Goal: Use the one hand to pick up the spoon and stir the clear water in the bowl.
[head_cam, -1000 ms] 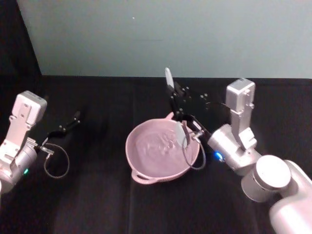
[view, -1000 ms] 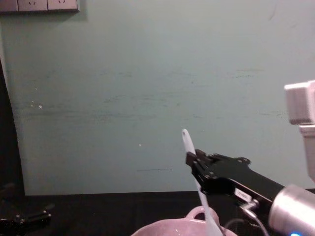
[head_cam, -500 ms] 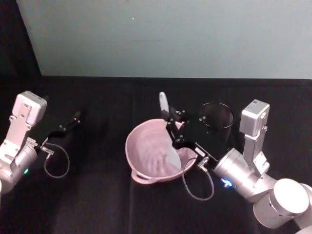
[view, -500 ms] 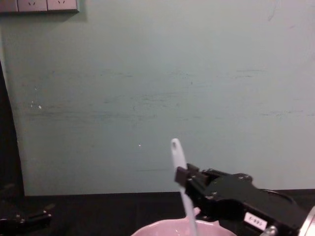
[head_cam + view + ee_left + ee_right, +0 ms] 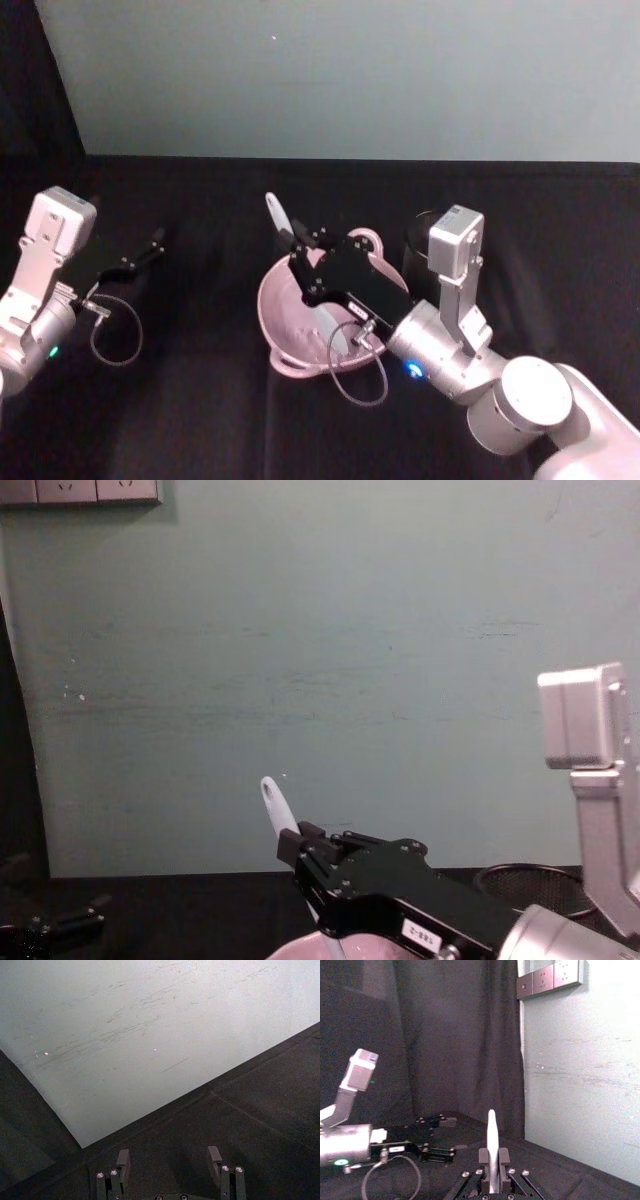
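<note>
— Where was your bowl sitting?

— Closest to you, near the middle of the black bench. The pink bowl had its small loop handle on the far rim.

— And your working arm?

— Your right gripper reached in from the right, above the bowl. Its jaws were closed tight on the white spoon, gripping partway along the handle. The spoon leaned with its head down inside the bowl, toward the near wall. Its holed tip pointed up and left, past the far rim. I could not tell whether the head touched the water. Your chest camera gave the same grip from the side, with the gripper clamped and the spoon rising out of it.

— What was behind that?

— A black wire-mesh cup stood just beyond the bowl on the right, partly hidden by your arm.

— And your other arm?

— Your left gripper sat well apart, at the bench's left side. Its jaws were spread wide with nothing between them. Farthest back was the pale green wall.
</note>
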Controlling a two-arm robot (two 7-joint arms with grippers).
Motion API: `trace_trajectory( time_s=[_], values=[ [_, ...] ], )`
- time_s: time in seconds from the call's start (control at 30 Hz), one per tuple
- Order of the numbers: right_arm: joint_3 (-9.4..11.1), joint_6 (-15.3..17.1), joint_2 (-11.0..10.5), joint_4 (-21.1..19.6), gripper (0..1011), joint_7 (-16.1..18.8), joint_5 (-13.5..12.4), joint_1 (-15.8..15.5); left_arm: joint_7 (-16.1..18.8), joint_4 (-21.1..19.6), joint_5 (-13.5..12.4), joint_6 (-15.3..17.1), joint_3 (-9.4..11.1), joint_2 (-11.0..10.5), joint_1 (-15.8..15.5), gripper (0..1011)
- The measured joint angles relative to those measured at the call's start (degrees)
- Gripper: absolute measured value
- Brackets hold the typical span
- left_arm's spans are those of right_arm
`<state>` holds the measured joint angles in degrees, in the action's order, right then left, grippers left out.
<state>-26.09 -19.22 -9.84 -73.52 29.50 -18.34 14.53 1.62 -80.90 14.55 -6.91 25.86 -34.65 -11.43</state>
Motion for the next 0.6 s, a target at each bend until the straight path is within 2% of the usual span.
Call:
trace_trajectory(
  time_s=[0.17,0.27,0.43,0.6],
  values=[
    [0.14,-1.41,1.52,3.77,123,-1.07,1.15,2.57,0.00,0.00,0.00,0.00,0.00,0.00,0.00,1011],
    [0.94,-2.01,2.39,6.14,123,-2.01,1.66,4.23,0.00,0.00,0.00,0.00,0.00,0.00,0.00,1011],
    [1.96,-1.93,2.47,6.78,123,-2.42,1.67,4.84,0.00,0.00,0.00,0.00,0.00,0.00,0.00,1011],
    [3.05,-0.82,1.27,5.06,123,-2.38,1.17,3.71,0.00,0.00,0.00,0.00,0.00,0.00,0.00,1011]
  ],
)
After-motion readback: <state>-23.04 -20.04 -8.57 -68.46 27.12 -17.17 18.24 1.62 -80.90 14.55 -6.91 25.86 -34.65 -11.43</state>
